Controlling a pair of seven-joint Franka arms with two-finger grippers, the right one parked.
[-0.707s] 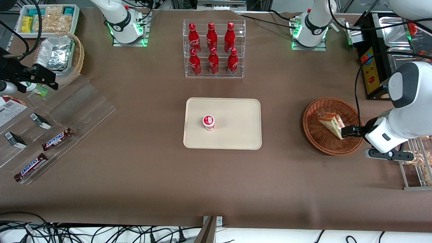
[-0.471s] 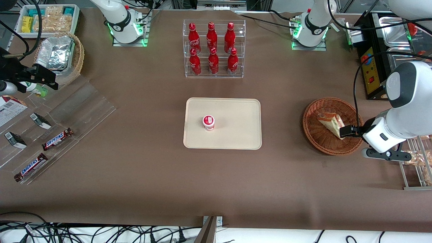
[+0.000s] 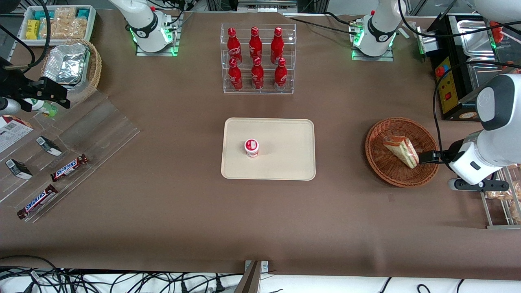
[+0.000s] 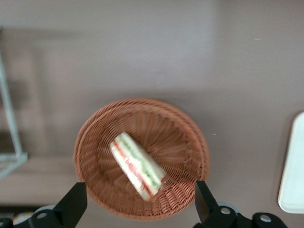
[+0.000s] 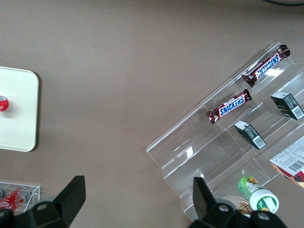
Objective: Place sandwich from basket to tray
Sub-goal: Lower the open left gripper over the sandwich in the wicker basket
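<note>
- The sandwich [image 3: 401, 151] is seen lying in the basket [image 3: 378, 162], ungripped.
- The end effector [image 3: 427, 157] is held open at the basket's rim nearest the working arm.
- The slick wrap could be pinched off-centre and dropped short of the tray [image 3: 285, 162].

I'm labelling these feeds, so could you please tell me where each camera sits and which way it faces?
Front view: high above the table edge, looking down at tray and both arms.
Left wrist view: on the working arm, looking down at the sandwich in the basket, open gripper above.
Right wrist view: looks down at Snickers bars.
Front and left wrist views share the basket.
</note>
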